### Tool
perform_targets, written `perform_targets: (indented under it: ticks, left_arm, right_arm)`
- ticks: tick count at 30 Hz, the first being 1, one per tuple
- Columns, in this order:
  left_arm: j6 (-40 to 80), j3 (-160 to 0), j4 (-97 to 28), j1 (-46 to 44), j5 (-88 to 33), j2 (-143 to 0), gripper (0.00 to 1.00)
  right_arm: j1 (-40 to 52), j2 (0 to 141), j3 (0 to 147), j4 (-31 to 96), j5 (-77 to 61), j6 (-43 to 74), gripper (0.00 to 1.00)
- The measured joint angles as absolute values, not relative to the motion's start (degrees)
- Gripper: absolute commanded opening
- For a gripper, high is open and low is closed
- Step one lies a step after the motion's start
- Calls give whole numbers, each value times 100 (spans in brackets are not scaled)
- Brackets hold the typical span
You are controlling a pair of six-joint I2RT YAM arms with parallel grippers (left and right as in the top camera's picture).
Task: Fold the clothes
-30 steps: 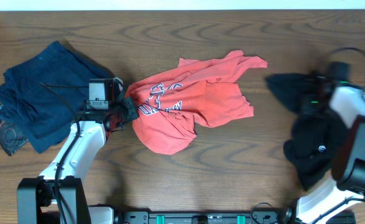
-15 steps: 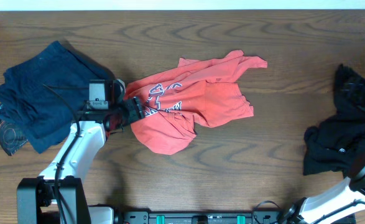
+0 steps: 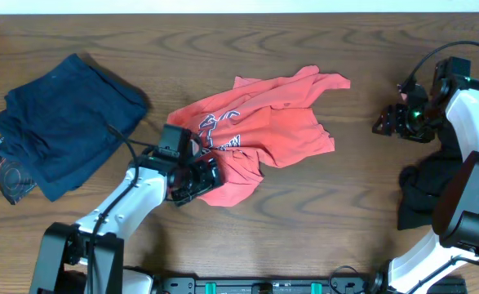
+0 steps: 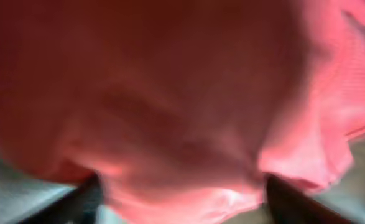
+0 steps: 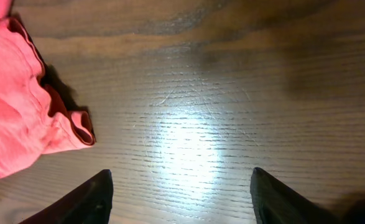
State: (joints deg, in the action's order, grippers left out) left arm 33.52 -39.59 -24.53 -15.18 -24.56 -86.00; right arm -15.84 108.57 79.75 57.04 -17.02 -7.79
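Note:
A crumpled red shirt [image 3: 263, 131] with white print lies at the table's middle. My left gripper [image 3: 205, 173] sits on its lower left part. In the left wrist view red cloth [image 4: 182, 93] fills the frame and bulges between the wide-apart jaws [image 4: 182, 202]. My right gripper [image 3: 383, 124] is open and empty above bare wood, right of the shirt. Its wrist view shows the spread fingers [image 5: 179, 199] and the shirt's edge [image 5: 20, 112] at left. A black garment [image 3: 425, 196] lies bunched at the right edge.
A pile of navy blue clothes [image 3: 55, 122] lies at the far left, with a dark printed piece [image 3: 6, 173] under its front corner. Bare wood table [image 3: 345, 204] shows between the red shirt and the black garment.
My right arm let the black garment drop at the right edge and swung back toward the red shirt, empty. My left gripper moved from the shirt's left edge to its lower left part.

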Motion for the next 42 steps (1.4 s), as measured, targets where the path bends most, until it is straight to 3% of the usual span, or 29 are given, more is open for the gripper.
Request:
perform_targets:
  ticks: [1,5,12,13,14,15,18,21,27,34,37,38,39,40,41,42]
  left_arm:
    - [3417,-3953,-2346,-1514,-2316,-8617,6]
    - [3358,-3953,-1787,-1402,-1468,-8626,6]
    - [2102,-4969,-1323,-639,-679,-8694,6]
    - [1959,-5319,-1365,-530,-635,-8702,14]
    - [1820,-5642,-1415,-434,-593,-8702,42]
    - [1726,-5931,-1522,-353,-552,-8700,55]
    - [1616,-6530,-2073,-178,-539,-8643,81]
    - [1592,-6613,-2908,-176,-760,-8597,98]
    - [2237,-6047,-3721,-589,-1444,-8731,98]
    - [3269,-5100,-2099,-1437,-1774,-9343,99]
    - [3568,-4998,-1396,-1789,-1831,-9723,94]
    - [3629,-4998,-1013,-1885,-1887,-9760,88]
    - [3701,-5009,-604,-1990,-1907,-9883,73]
    - [3774,-5017,-355,-2058,-1914,-10014,53]
    - [3787,-5017,-121,-2126,-1918,-10147,25]
    - [3828,-5019,84,-2174,-1922,-10250,6]
  right_arm:
    - [-1584,10857,7975,5745,-1682,-781,66]
    - [-1586,10857,7972,5937,-1629,-781,66]
    - [-1586,10857,7972,6018,-1599,-781,66]
    - [-1586,10857,7972,6027,-1599,-781,66]
    - [-1586,10857,7972,6034,-1599,-781,66]
    - [-1586,10857,7970,6047,-1597,-781,66]
    - [-1586,10857,7970,6073,-1590,-781,66]
    - [-1586,10857,7970,6088,-1584,-781,66]
    - [-1586,10857,7970,6086,-1584,-781,67]
    - [-1586,10857,7970,6182,-1581,-781,67]
    - [-1586,10857,7970,6217,-1581,-781,67]
    - [-1586,10857,7970,6230,-1584,-781,67]
    - [-1586,10857,7968,6248,-1581,-781,67]
    - [-1586,10857,7968,6250,-1581,-781,67]
    - [-1586,10857,7968,6248,-1581,-781,67]
    - [-1586,10857,7968,6252,-1581,-781,67]
